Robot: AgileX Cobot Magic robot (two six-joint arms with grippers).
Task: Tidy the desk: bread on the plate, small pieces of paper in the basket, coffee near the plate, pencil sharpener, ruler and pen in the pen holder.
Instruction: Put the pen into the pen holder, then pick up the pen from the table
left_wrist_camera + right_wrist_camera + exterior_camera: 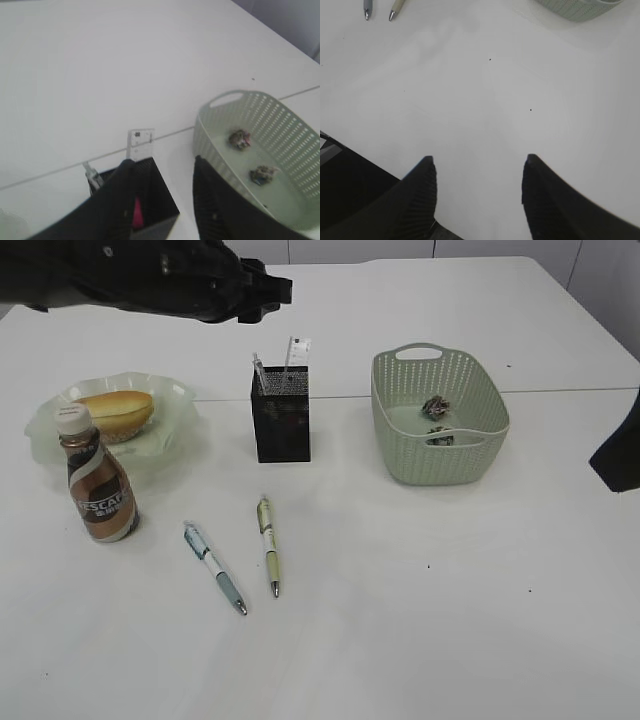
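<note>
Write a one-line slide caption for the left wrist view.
Open left gripper above the black pen holder, ruler standing inside, two paper scraps in the green basket.

**What the views left out**

In the exterior view the right claw was out of frame; only a dark piece of its arm point(620, 445) showed, cut by the right edge. The left arm point(140, 278) ran off the top-left corner, and its fingertips could not be made out against the dark body.

The bottle point(98, 480) hid part of the plate point(175, 400) behind it, and its label was too small to read in full. The pen holder point(281, 415) concealed the lower lengths of the pen and ruler point(297, 355) standing in it.

In the left wrist view the left claw's fingers point(117, 200) covered much of the holder, and a pink object point(136, 214) between them was too blurred to identify. The basket point(280, 115) ran off the right edge.

In the right wrist view only the tips of two pens point(380, 10) showed at the top edge.
</note>
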